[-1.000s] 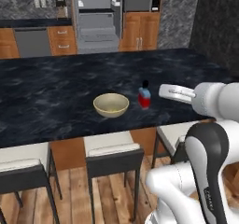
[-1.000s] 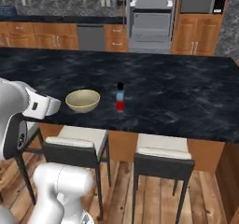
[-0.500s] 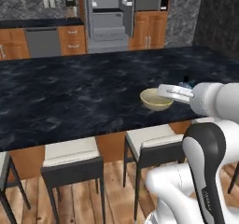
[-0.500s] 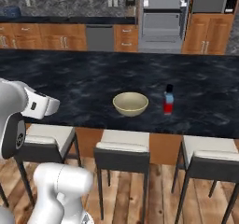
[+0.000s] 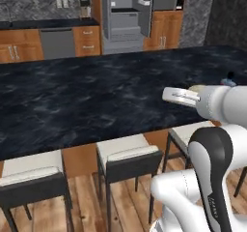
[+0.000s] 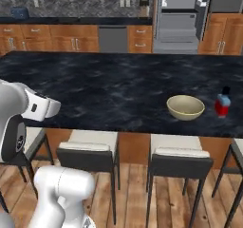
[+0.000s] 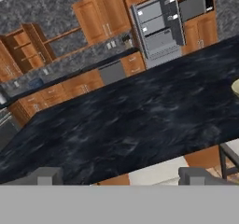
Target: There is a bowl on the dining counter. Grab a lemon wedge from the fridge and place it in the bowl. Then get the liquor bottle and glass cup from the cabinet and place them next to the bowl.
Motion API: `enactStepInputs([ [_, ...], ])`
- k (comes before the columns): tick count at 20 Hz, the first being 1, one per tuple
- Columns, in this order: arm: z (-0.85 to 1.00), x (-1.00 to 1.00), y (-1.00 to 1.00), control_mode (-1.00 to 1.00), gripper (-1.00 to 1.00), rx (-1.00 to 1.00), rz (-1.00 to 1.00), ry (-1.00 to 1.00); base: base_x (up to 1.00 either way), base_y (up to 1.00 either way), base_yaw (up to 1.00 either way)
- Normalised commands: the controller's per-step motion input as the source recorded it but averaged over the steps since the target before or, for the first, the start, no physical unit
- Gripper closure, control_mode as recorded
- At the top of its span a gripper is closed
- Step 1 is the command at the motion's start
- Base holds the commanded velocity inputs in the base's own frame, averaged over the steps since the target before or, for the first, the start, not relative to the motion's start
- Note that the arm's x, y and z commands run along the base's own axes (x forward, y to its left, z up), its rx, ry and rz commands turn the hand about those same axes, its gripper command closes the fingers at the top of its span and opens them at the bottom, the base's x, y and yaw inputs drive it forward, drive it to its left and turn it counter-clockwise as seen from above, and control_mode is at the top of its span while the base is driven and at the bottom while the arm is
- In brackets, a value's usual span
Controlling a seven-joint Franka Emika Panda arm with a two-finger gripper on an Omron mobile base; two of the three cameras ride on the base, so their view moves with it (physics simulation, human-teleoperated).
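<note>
The dining counter stretches across both base views with its black marbled top. On it toward the right sit the olive-yellow bowl and, just right of it, a small red liquor bottle with a dark cap. In the left base view my arm hides most of the bowl and the bottle. My gripper is open and holds nothing; it hangs over the counter's near edge, well to the left of the bowl. The fridge stands open at the back wall. The lemon wedge and glass cup are out of view.
White-seated stools line the near side of the counter. Wooden cabinets and a grey dishwasher panel run along the back wall. An open-shelved wooden cabinet sits at the far left of the hand view.
The whole scene has slid to the right in both base views, so the base has driven left along the counter. The bowl and bottle kept their places. The gripper stayed open.
</note>
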Motion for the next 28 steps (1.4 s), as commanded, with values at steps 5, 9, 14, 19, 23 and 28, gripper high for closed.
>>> enactStepInputs([
  [5, 0.0, 0.0, 0.0, 1.0, -1.0, 0.0, 0.0, 0.0, 0.0, 1.0, -0.07],
  [9, 0.0, 0.0, 0.0, 1.0, -1.0, 0.0, 0.0, 0.0, 0.02, 1.0, -0.06],
  [14, 0.0, 0.0, 0.0, 1.0, -1.0, 0.0, 0.0, 0.0, 0.07, 1.0, -0.06],
  [19, 0.0, 0.0, 0.0, 1.0, -1.0, 0.0, 0.0, 0.0, 0.18, 1.0, -0.05],
  [23, 0.0, 0.0, 0.0, 1.0, -1.0, 0.0, 0.0, 0.0, 0.27, 1.0, -0.04],
  [28, 0.0, 0.0, 0.0, 1.0, -1.0, 0.0, 0.0, 0.0, 0.35, 1.0, -0.04],
])
